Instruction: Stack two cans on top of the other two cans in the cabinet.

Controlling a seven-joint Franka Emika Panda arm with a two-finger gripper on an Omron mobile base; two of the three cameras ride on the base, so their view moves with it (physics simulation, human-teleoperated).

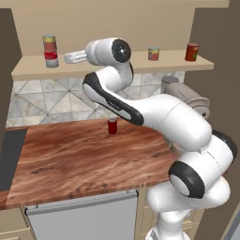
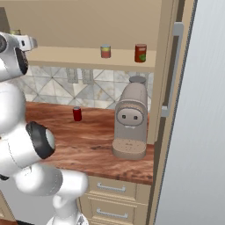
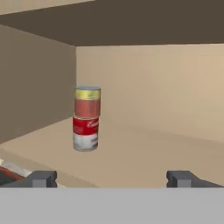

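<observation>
My gripper [image 3: 111, 178] is spread wide and holds nothing; it points into the cabinet [image 1: 108, 65] at shelf level. Ahead and left of my fingertips [image 3: 43, 178], well apart from them, a yellow-over-red can [image 3: 87, 102] stands upright on a red can with a white band [image 3: 85, 134], near the cabinet's left wall. Farther right along the shelf stand a grey-topped can [image 1: 153, 54] and an orange-red can [image 1: 191, 52], each alone. A small crimson can [image 1: 112, 126] stands on the counter [image 1: 84, 159].
</observation>
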